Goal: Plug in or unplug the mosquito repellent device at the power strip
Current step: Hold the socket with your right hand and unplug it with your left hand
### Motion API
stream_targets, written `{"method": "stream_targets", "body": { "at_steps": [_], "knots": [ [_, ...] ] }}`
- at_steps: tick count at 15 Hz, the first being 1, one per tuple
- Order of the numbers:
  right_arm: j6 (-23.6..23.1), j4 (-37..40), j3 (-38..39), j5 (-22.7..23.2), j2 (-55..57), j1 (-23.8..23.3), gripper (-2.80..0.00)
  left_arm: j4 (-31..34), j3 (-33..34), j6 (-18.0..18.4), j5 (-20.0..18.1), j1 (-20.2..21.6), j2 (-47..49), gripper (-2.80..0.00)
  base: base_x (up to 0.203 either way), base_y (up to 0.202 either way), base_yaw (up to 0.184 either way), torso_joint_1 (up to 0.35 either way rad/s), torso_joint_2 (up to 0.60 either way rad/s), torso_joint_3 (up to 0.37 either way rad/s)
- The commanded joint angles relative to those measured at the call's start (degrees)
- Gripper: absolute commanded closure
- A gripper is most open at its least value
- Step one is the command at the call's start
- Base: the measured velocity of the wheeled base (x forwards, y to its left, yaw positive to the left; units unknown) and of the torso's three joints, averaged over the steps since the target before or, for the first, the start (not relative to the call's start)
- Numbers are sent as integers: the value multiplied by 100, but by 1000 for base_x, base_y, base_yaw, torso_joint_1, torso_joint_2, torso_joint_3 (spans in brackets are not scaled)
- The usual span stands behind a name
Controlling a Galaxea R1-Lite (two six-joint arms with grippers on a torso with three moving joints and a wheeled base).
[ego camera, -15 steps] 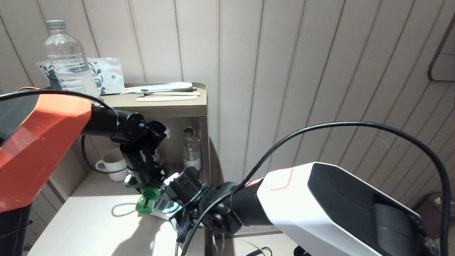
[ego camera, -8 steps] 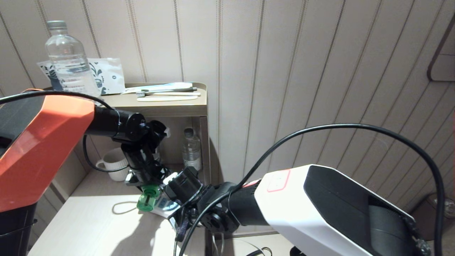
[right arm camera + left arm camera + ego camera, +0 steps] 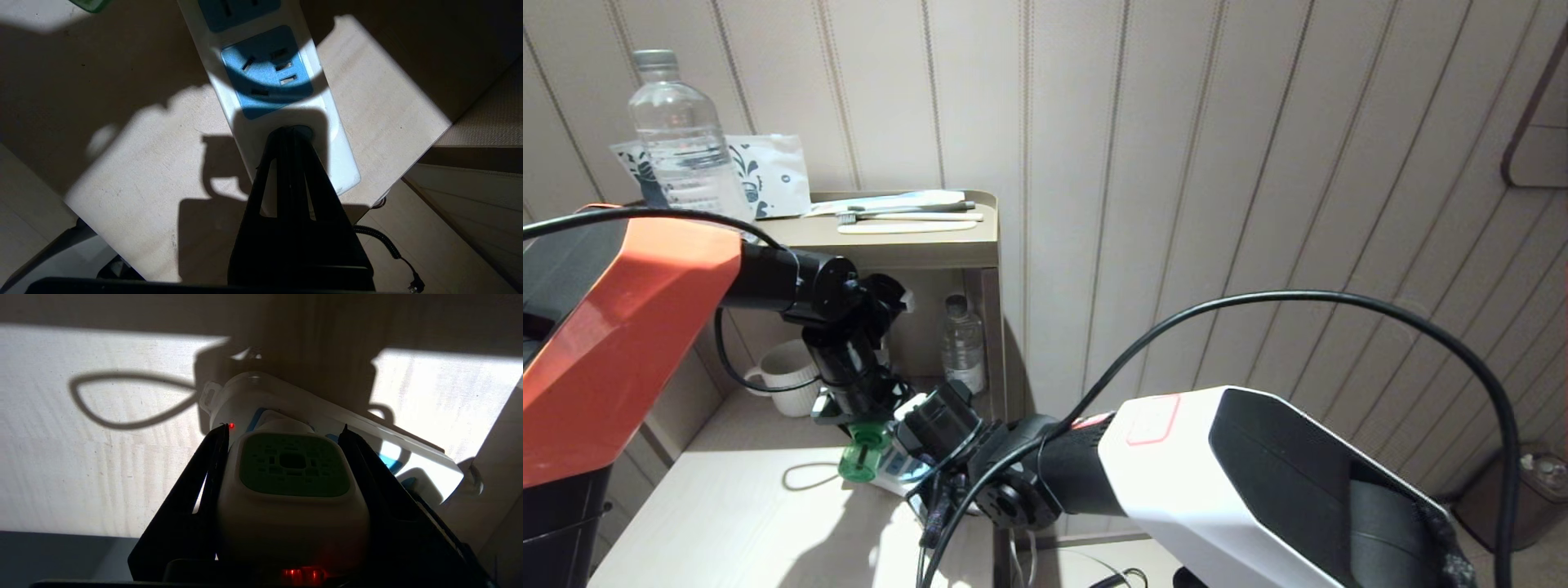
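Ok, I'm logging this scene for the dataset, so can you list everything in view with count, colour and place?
mosquito repellent device: one, green bottle with white-and-green cap, at the power strip, clamped in the left hand.
power strip: one, white with blue sockets, on the table.
table: one, pale wood, in front of the robot.
water bottles: two, clear, one on the shelf top, one in the nook below.
mug: one, white, in the nook.
toothbrush: one, on the shelf top.
printed packet: one, white, against the wall.
left hand: black, shut on the device.
right hand: black, shut, tips resting on the strip's end.
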Motion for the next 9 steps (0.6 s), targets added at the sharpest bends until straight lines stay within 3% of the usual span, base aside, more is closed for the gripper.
{"method": "stream_targets", "body": {
  "at_steps": [1, 9],
  "knots": [
    [0, 24, -85, 3, 79, 1, 0, 39, -60, -11, 3, -1, -66, 0, 0, 0, 0, 0, 0, 0],
    [-9, 354, -406, 3, 98, 20, 0, 198, -93, -13, 39, -1, -115, 0, 0, 0, 0, 0, 0, 0]
  ]
}}
